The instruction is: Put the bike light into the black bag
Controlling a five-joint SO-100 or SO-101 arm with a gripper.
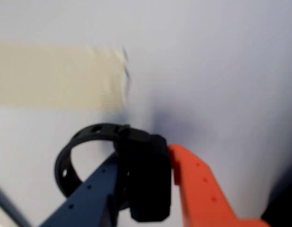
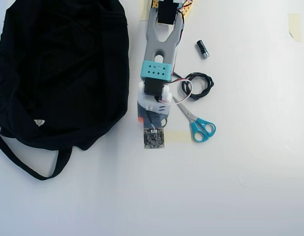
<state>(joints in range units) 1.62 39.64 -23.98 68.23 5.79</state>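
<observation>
One black bag (image 2: 58, 73), largest item, lies on the white worktop (image 2: 240, 187) left of the arm (image 2: 159, 54) in the overhead view. Right of the arm: blue-handled scissors (image 2: 198, 125), a coiled black cable (image 2: 197, 85), a small black cylinder (image 2: 203, 49). Wrist view: the gripper (image 1: 148, 182), one blue and one orange finger, is clamped on the bike light (image 1: 141, 175), near a tape strip (image 1: 56, 75).

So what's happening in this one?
The arm's gripper has its jaws, one blue and one orange, shut on the bike light, with the strap loop sticking out to the left in the wrist view. Overhead, the arm is beside the black bag, not over it. Scissors, a coiled cable and a small cylinder lie nearby.
</observation>
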